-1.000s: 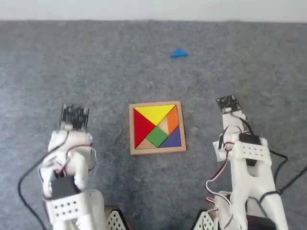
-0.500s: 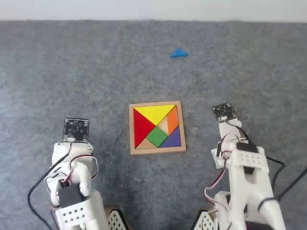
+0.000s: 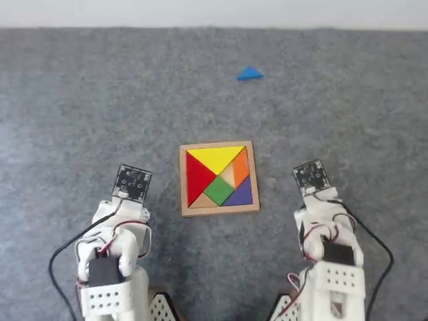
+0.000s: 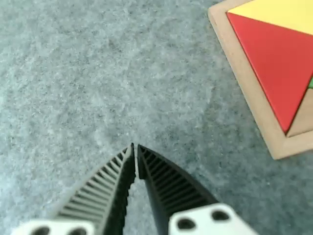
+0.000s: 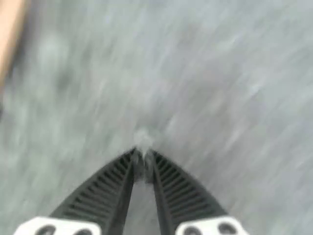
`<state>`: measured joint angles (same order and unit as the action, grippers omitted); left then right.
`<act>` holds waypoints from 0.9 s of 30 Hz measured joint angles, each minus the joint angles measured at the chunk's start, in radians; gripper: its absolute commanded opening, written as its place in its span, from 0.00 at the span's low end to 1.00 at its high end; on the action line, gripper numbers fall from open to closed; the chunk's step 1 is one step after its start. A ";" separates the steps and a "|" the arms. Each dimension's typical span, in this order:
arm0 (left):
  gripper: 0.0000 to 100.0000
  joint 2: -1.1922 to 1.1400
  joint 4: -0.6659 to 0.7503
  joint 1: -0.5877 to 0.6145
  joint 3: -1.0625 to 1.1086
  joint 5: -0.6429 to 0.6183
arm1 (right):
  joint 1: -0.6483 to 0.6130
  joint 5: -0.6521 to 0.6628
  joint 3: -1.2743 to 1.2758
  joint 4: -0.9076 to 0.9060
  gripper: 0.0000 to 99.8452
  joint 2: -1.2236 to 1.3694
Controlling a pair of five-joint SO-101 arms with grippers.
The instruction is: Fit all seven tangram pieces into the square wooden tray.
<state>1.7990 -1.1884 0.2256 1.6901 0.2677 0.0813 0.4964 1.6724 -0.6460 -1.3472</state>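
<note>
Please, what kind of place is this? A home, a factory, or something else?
Probably a small robotics test bench, not a factory: a small white left arm and right arm sit at a grey felt-like mat, with a wooden puzzle tray between them and a plain pale wall behind.

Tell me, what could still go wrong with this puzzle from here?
The blue triangle lies far beyond the tray, possibly out of reach. The left fingers and right fingers are shut, so they must open first, or they might just push the triangle away.
</note>
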 measured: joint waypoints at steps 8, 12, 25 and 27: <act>0.01 0.000 -0.023 0.000 0.000 0.000 | 0.000 0.002 0.002 -0.236 0.01 -0.183; 0.01 0.000 -0.023 -0.003 0.000 0.000 | 0.000 0.002 0.002 -0.374 0.01 -0.235; 0.01 0.000 -0.020 -0.034 0.000 0.000 | 0.000 0.002 -0.002 -0.660 0.01 -0.431; 0.01 0.000 -0.020 -0.044 0.000 0.000 | 0.000 0.002 -0.002 -0.667 0.01 -0.443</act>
<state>1.7990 -1.2083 0.1811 1.6901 0.2677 0.0813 0.4979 1.6709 -1.3134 -1.7906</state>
